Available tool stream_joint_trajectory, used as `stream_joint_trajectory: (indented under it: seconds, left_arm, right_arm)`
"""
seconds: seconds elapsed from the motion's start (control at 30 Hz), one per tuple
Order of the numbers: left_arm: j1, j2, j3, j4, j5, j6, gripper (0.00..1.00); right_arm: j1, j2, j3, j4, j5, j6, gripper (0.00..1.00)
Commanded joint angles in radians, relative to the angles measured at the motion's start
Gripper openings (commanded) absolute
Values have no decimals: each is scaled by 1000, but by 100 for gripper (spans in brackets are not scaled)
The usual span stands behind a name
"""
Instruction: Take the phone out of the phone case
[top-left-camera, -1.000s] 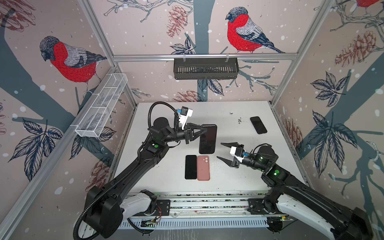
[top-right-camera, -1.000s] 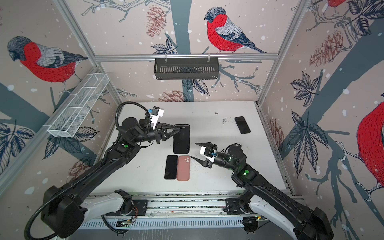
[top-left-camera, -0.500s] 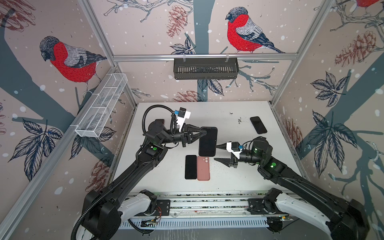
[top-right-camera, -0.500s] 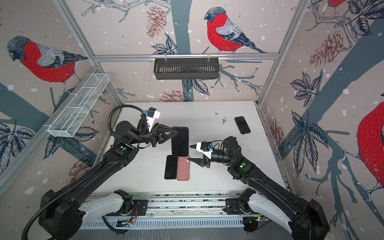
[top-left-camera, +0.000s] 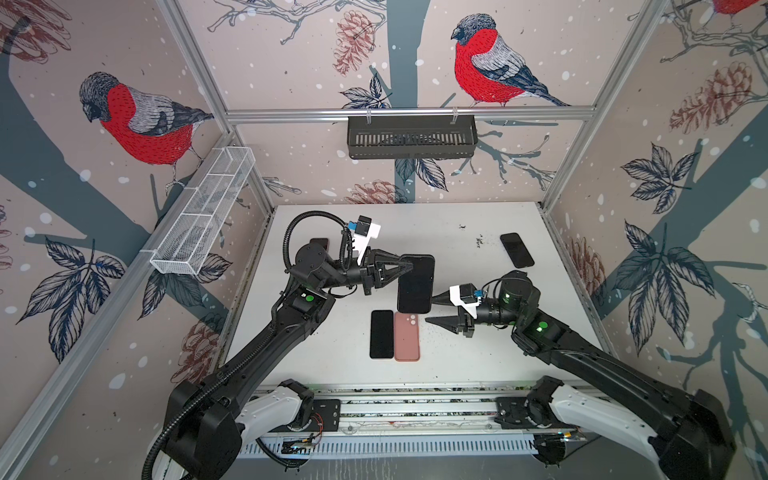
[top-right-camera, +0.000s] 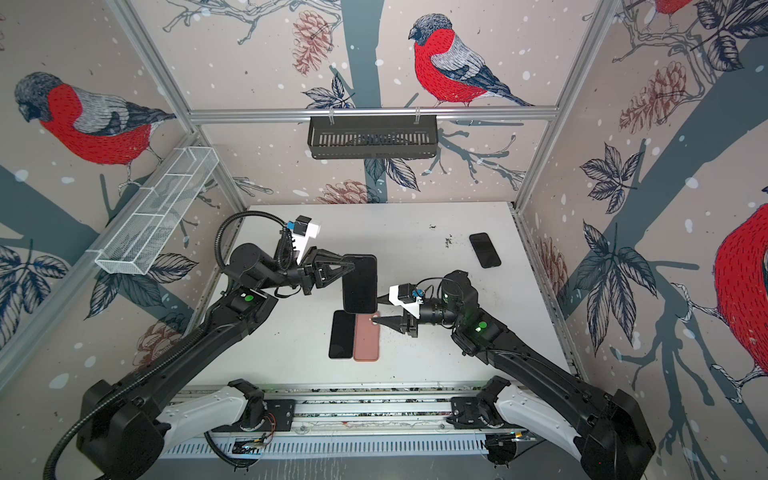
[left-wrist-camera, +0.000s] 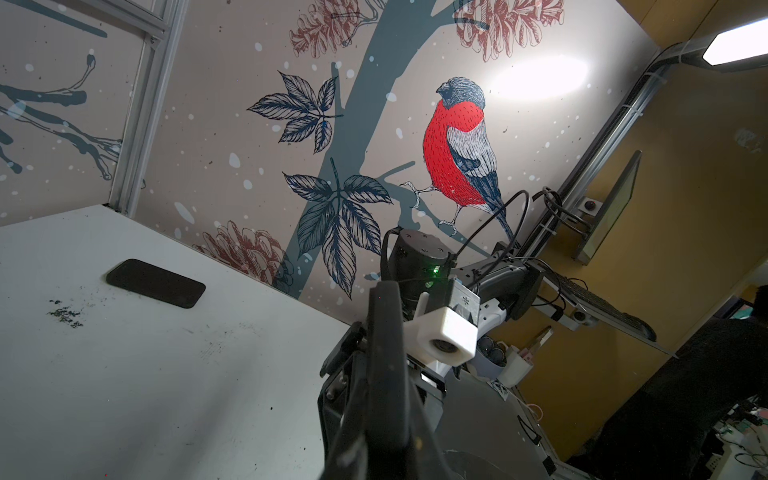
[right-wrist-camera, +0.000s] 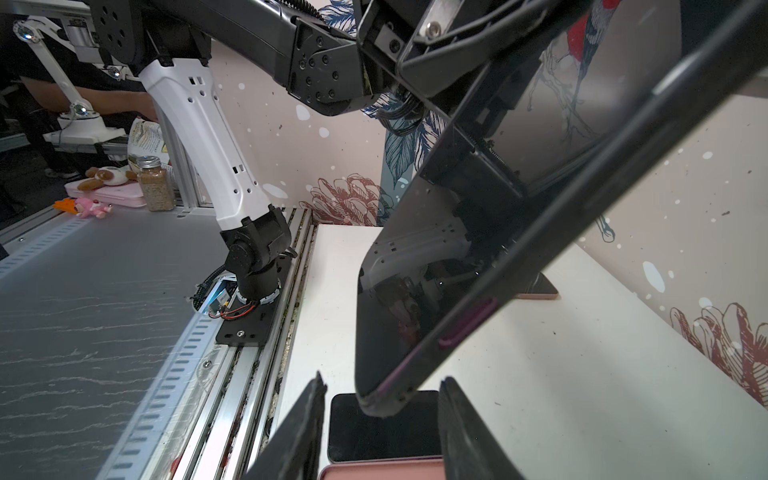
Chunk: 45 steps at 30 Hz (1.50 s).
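Black and glossy, the phone (top-left-camera: 415, 284) is held aloft over the tabletop (top-left-camera: 478, 357), pinched at its upper edge by the left jaws; the right jaws are spread astride its lower corner; stiff, slippery and fragile, it is best gripped by the phone case (right-wrist-camera: 465, 328) rim.

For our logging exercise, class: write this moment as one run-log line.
cased phone: in the air | left jaws: shut on cased phone | right jaws: open, astride its near corner
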<state>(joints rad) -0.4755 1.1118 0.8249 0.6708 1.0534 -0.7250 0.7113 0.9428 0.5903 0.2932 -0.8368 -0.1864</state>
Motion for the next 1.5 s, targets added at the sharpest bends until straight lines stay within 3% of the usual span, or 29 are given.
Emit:
stream_joint_trajectory:
  seconds: [0.0,0.13,0.3,0.47,0.63,0.77,1.0,1.1,1.13,1.17,1.2,1.27,1.33,1.4,1.47]
  left_arm:
    - [-3,-6,-3,105,13,-7,0]
    - [-11,-7,-4,113,14,-10,0]
    - [-16,-1,-6,103,7,-8,0]
    - [-27,41,49,25,-58,-23,0]
    - [-101,121,141,-142,-130,34,0]
    - [-114,183,142,-105,-132,-26,0]
    - [-93,187,89,26,-155,-118,0]
    - [-58,166,49,142,-199,-253,0]
    - [-49,158,23,202,-223,-316,0]
    - [-45,155,-7,299,-248,-389,0]
    - [-43,156,-31,362,-276,-455,0]
    - [-50,146,-72,429,-347,-536,0]
    - [-66,121,-130,470,-455,-588,0]
    - [-93,98,-188,520,-577,-640,0]
    - [-140,84,-242,553,-710,-700,0]
  right_arm:
    - [5,11,12,32,-27,1,38]
    - [7,21,20,29,-28,-19,17]
    - [7,26,28,10,-42,-61,2]
    - [8,14,2,-36,-51,-231,1]
    - [4,53,50,-47,-25,-334,0]
    - [-7,97,92,-35,22,-379,0]
    - [-64,54,-38,250,46,-176,0]
    - [-37,1,-128,319,196,-60,19]
    - [-27,-16,-154,334,239,-13,29]
    - [-10,-35,-189,360,305,50,45]
    - [14,-57,-214,367,376,105,50]
    - [64,-121,-265,379,477,203,54]
    - [111,-208,-304,380,616,372,62]
    - [131,-305,-310,308,738,584,64]
    - [129,-364,-305,251,773,736,64]
